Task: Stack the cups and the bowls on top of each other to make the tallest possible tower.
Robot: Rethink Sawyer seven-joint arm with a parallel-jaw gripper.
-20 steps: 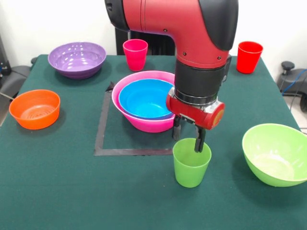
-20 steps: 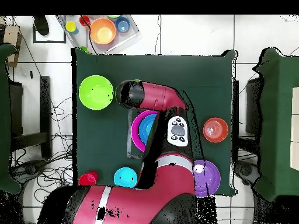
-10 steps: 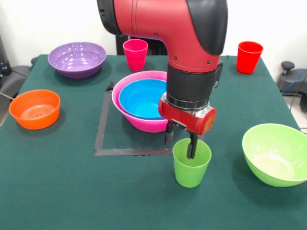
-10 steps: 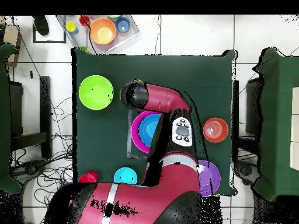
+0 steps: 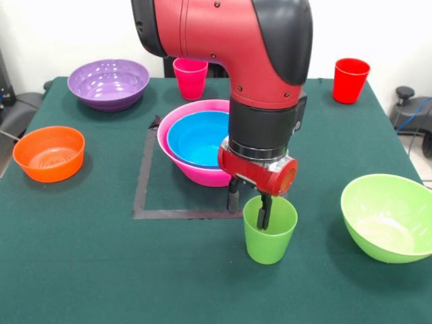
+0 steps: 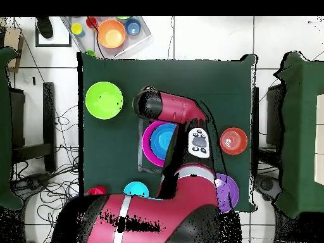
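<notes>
The light green cup (image 5: 270, 239) stands upright on the green table, just in front of the taped square. My gripper (image 5: 248, 208) is open and straddles the cup's left rim, one finger inside the cup and one outside. The tower's base, the big pink bowl (image 5: 202, 174), holds a blue bowl (image 5: 199, 138) behind the gripper. The pink-red cup (image 5: 190, 77) and the red cup (image 5: 351, 79) stand at the far edge. In the overhead view the arm hides the green cup and the gripper; the pink bowl (image 6: 147, 140) shows beside the arm.
The purple bowl (image 5: 108, 82) is at the far left, the orange bowl (image 5: 48, 152) at the left edge, the large lime green bowl (image 5: 388, 216) at the right. Overhead, another blue bowl (image 6: 135, 189) sits near the robot's base. A tray (image 6: 111, 31) of small items lies off the table.
The arm has moved left in the front view and dropped slightly. The fingers have shifted from above the cup's back part to its left rim. The cup has not moved.
</notes>
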